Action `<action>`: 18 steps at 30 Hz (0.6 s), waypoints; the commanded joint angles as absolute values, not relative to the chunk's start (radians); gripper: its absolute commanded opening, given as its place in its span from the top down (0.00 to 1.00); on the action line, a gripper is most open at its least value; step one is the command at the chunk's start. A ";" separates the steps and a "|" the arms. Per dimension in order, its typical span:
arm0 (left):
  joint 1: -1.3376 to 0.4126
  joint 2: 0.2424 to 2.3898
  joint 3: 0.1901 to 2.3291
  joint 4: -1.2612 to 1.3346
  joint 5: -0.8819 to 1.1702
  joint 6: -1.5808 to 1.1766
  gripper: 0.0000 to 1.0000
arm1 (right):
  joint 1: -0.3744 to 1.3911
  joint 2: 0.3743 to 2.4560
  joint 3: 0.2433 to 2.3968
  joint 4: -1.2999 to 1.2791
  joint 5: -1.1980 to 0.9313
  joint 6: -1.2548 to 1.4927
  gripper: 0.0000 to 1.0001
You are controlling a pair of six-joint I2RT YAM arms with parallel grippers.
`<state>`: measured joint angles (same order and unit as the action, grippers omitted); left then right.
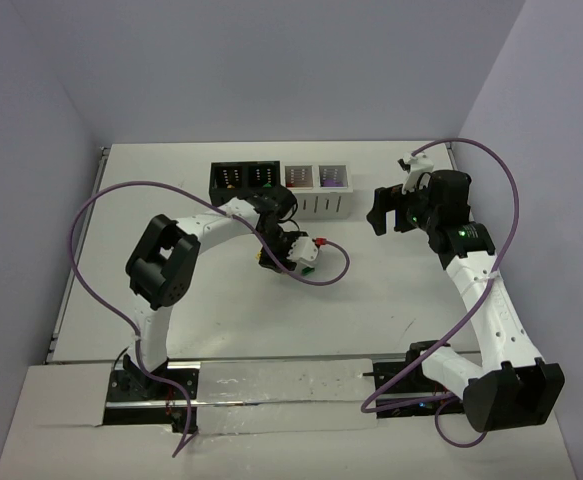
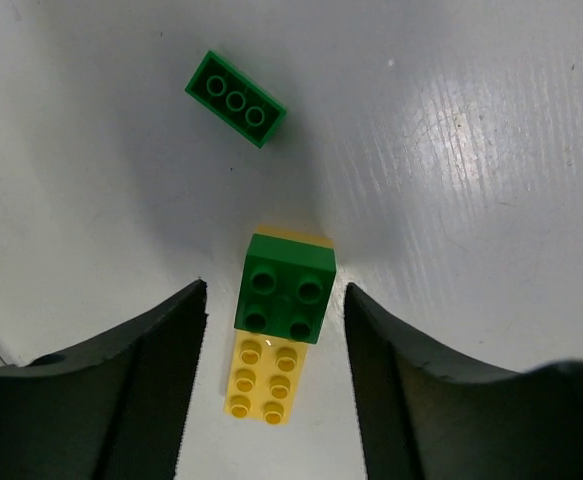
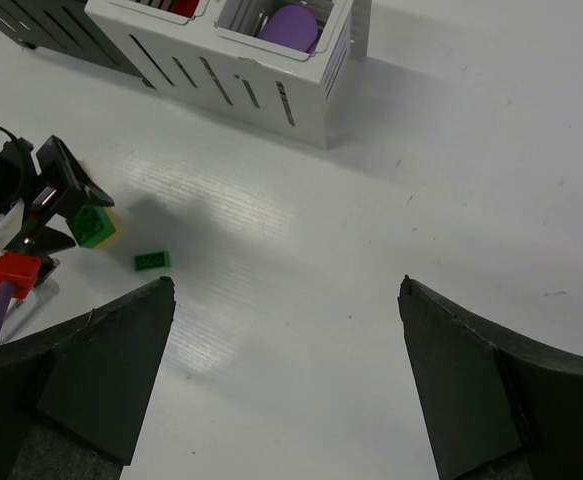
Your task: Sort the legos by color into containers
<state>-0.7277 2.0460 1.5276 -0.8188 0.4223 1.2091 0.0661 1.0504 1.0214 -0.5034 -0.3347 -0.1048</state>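
I count two green legos, the long lego (image 2: pixel 235 98) and the square lego (image 2: pixel 285 287); one yellow lego (image 2: pixel 263 378); two black containers (image 1: pixel 244 178); two white containers (image 1: pixel 318 180); two arms (image 1: pixel 186 232).

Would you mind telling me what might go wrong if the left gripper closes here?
The green square brick sits on the yellow brick, so the left gripper may lift both and mix colours. One finger also looks nearer, so it might shove both bricks sideways before the grip forms.
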 commanded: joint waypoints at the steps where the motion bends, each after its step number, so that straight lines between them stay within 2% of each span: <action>1: -0.738 2.052 1.546 -0.813 0.416 1.233 0.39 | 0.057 1.045 1.049 -0.492 -0.344 -0.123 0.00; 4: -0.740 2.035 1.531 -0.798 0.430 1.232 0.51 | 0.057 1.050 1.050 -0.492 -0.346 -0.123 0.00; 11: -0.747 2.019 1.517 -0.813 0.457 1.235 0.57 | 0.058 1.064 1.054 -0.491 -0.353 -0.127 0.00; 18: -0.729 1.956 1.550 -0.809 0.556 1.126 0.90 | 0.059 1.076 1.047 -0.495 -0.446 -0.140 0.00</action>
